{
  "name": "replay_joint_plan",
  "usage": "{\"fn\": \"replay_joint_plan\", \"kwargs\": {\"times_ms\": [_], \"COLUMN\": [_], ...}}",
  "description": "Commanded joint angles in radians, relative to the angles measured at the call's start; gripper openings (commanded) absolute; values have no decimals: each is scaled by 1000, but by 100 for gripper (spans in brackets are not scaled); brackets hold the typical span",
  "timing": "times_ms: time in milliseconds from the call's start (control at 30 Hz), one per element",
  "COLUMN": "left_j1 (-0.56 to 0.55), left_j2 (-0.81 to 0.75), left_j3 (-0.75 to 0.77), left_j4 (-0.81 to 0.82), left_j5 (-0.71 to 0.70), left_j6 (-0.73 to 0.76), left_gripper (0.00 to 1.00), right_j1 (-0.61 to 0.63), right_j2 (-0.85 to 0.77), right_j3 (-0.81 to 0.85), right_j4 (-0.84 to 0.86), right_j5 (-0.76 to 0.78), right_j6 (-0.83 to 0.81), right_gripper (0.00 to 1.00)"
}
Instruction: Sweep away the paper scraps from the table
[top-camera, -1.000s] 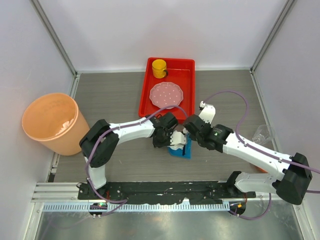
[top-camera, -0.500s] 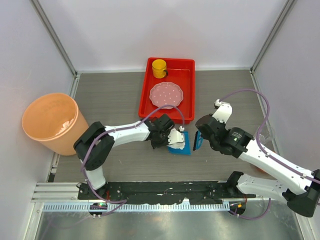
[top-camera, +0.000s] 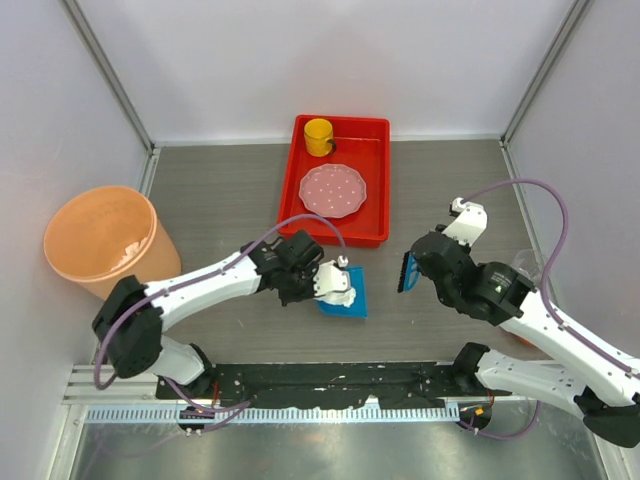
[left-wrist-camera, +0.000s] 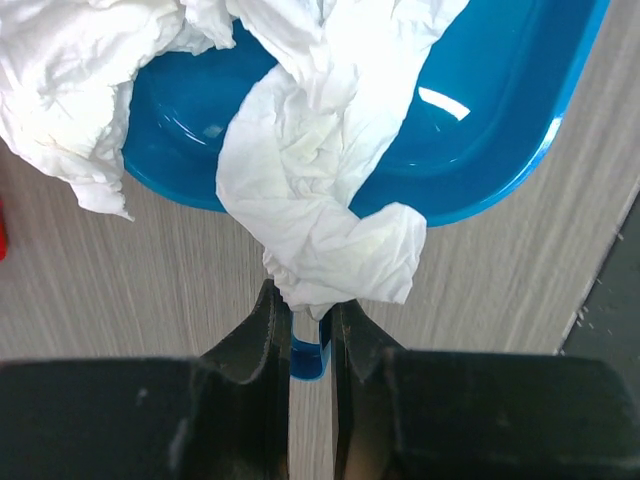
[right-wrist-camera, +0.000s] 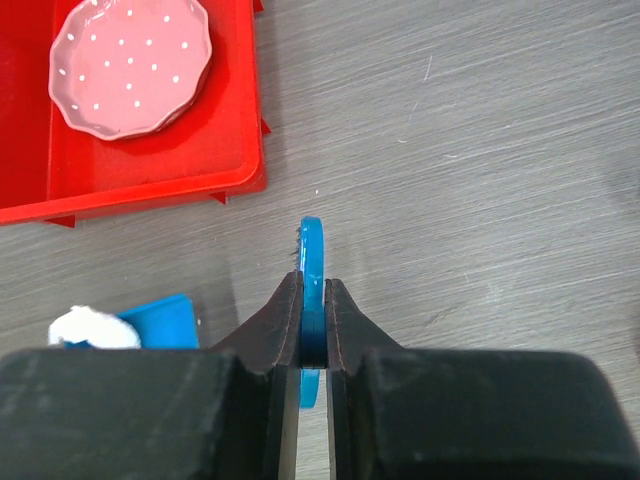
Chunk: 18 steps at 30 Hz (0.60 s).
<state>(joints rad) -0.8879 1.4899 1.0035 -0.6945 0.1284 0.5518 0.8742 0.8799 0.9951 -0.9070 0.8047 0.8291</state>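
Note:
Crumpled white paper scraps (left-wrist-camera: 320, 200) lie heaped in a blue dustpan (left-wrist-camera: 480, 130); one hangs over its near rim. My left gripper (left-wrist-camera: 308, 320) is shut on the dustpan's short blue handle. From above, the dustpan (top-camera: 350, 300) with the paper scraps (top-camera: 337, 284) sits over the table (top-camera: 220, 190) in front of the red tray, with the left gripper (top-camera: 315, 285) at its left side. My right gripper (right-wrist-camera: 313, 300) is shut on a thin blue brush (right-wrist-camera: 313, 250), held edge-on. It is seen from above as the brush (top-camera: 406, 272), well right of the dustpan.
An orange bin (top-camera: 105, 245) stands at the left edge. A red tray (top-camera: 375, 135) at the back holds a pink dotted plate (top-camera: 333, 190) and a yellow cup (top-camera: 319, 136). A clear glass object (top-camera: 527, 268) sits by the right wall.
The right arm has drawn the brush away from the dustpan, to the right. The left arm has shifted the loaded dustpan slightly left and nearer.

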Motion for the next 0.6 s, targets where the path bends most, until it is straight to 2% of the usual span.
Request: {"fn": "replay_joint_plan", "kwargs": {"times_ms": [0, 133, 300, 400, 567], "left_j1": [4, 10, 43, 99, 315], "left_j2": [-147, -249, -240, -232, -215], "left_j3": [50, 116, 219, 311, 452], "left_j4": [-134, -216, -319, -405, -482], "left_j5": [7, -68, -231, -253, -262], "left_j6": [-41, -98, -223, -273, -273], "left_gripper": [0, 0, 0, 0, 0], "right_j1": [3, 3, 3, 3, 3], "right_j2": [-30, -24, -13, -16, -27], "right_j3": [27, 16, 2, 0, -6], "right_j4": [7, 32, 80, 97, 105], "right_j5": [76, 59, 24, 7, 8], "right_j6": [-8, -28, -62, -82, -111], "right_gripper": [1, 1, 1, 1, 1]}}
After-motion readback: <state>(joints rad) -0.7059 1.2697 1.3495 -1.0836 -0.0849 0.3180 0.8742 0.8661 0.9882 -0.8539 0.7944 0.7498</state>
